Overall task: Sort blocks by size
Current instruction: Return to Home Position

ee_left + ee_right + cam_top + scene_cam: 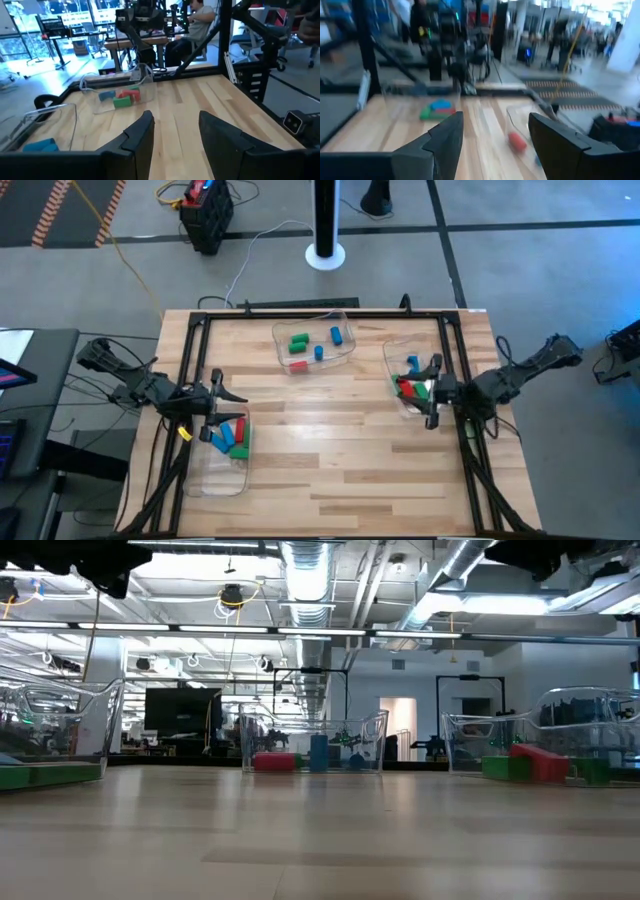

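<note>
Left claw [221, 406] hangs released, fingers spread, over the upper end of the left tray [214, 485] at the frame's left-centre. Right claw [429, 390] hangs spread the same way over the right tray [389, 356] at right-centre, and neither claw grips a block.

A black frame rail [320, 312] runs along the upper, left and right edges of the table [330, 450], and both arms reach in across its side rails. On the floor past the upper edge stand a white pole base [325, 255] and a black crate [205, 220] with cables trailing from it. In the left wrist view a person [196, 22] sits at a desk beyond the table.

Open bare wood fills the centre and the lower part of the table, between and below the three trays.

The left tray holds blue, red and green blocks [232, 436] bunched in its upper half, just under the left claw. The top tray [281, 330], at upper centre, holds two green blocks [298, 339], two blue cylinders [337, 334] and a red block [298, 365], lying apart from one another. The right tray holds a blue block [412, 363] near its upper end, with red and green pieces [406, 388] partly hidden beneath the right claw.
</note>
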